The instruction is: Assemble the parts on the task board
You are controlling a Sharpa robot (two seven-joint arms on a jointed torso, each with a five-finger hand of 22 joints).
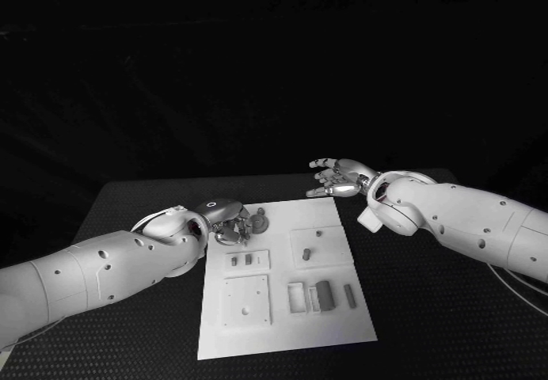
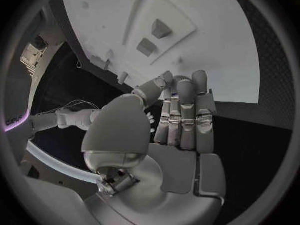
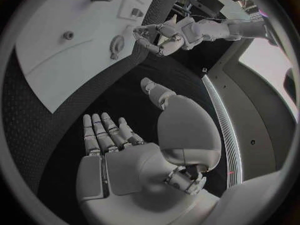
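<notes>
The white task board [image 1: 286,317] lies in the middle of the black table. A round toothed part [image 1: 258,222] stands near the board's far left corner, and the right wrist view shows it too [image 3: 116,45]. My left hand [image 1: 232,226] hovers just left of this part with fingers [image 2: 181,115] closed, most likely on something. Small grey parts [image 1: 241,259] sit in a left recess. A peg [image 1: 307,253] stands in a right recess, and oblong pieces [image 1: 325,294] lie nearer me. My right hand [image 1: 337,178] hangs beyond the board's far right corner, palm down, fingers [image 3: 103,132] spread and empty.
A square raised plate [image 1: 247,299] occupies the board's near left. Black table [image 1: 445,317] surrounds the board on all sides. My right forearm [image 1: 457,214] crosses above the table to the board's right.
</notes>
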